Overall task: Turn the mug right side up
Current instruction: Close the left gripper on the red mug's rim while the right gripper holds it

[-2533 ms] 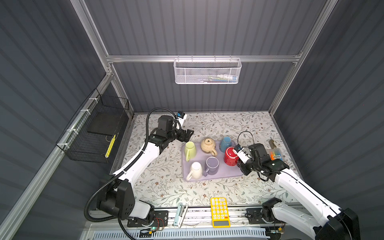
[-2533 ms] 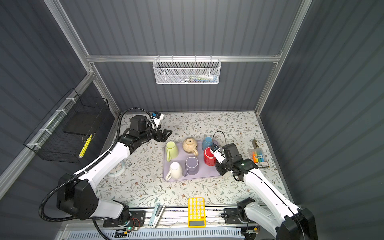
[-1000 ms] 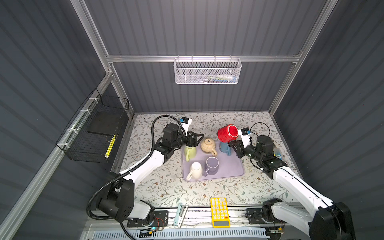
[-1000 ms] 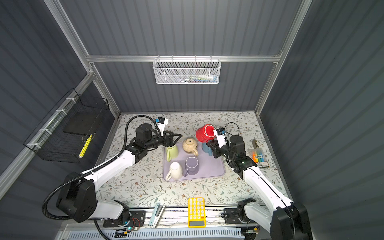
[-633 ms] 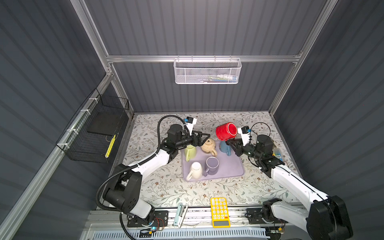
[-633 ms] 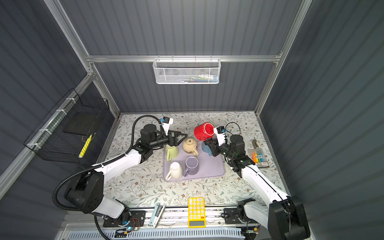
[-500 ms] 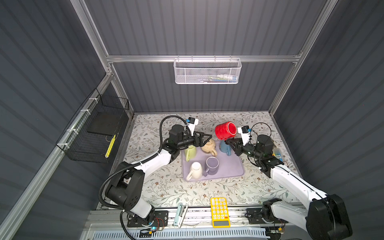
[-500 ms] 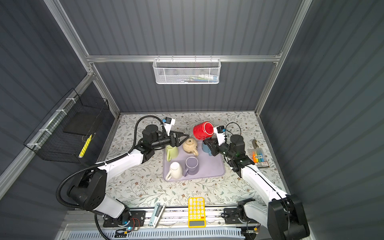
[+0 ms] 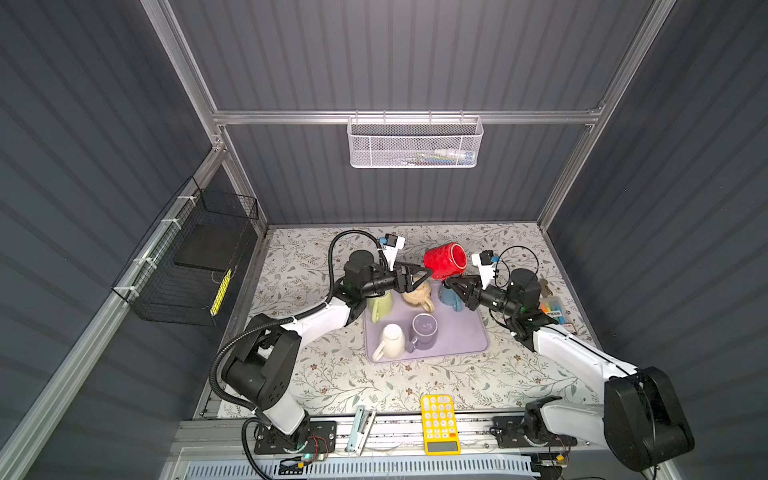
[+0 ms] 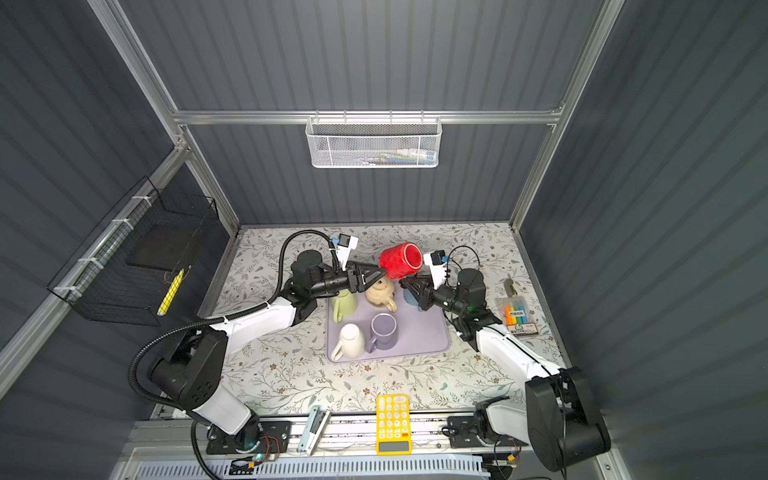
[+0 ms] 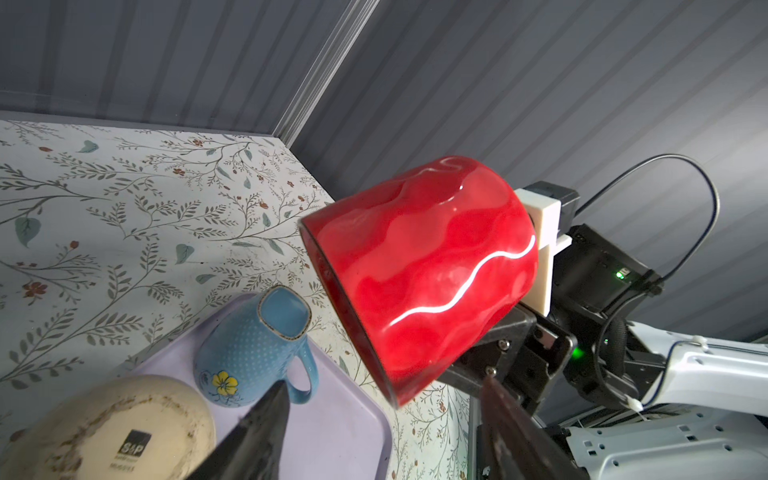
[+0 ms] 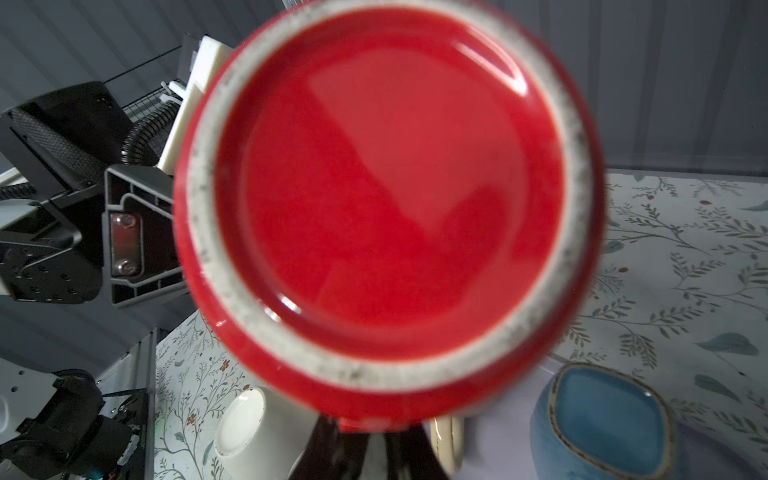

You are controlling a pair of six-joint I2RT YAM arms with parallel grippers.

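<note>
**Red mug [image 9: 442, 262] aloft on its side, right jaws clamped**

You had the floral table [image 9: 324, 374] beneath everything, with the lavender tray [image 9: 465, 345] lying on it. Your right gripper [image 9: 451, 286] was clenched on the red mug from below, at the mug's 5 o'clock in both top views. Your left gripper [image 9: 423, 275] stood released at its 9 o'clock, jaws spread, tips just beside the mouth rim. The mug hung in the air over the tray's 12 o'clock edge. It was glossy and wavy-walled, with its mouth toward your left arm. Its base, ringed in rough pale unglazed clay, faced your right wrist camera.
</note>
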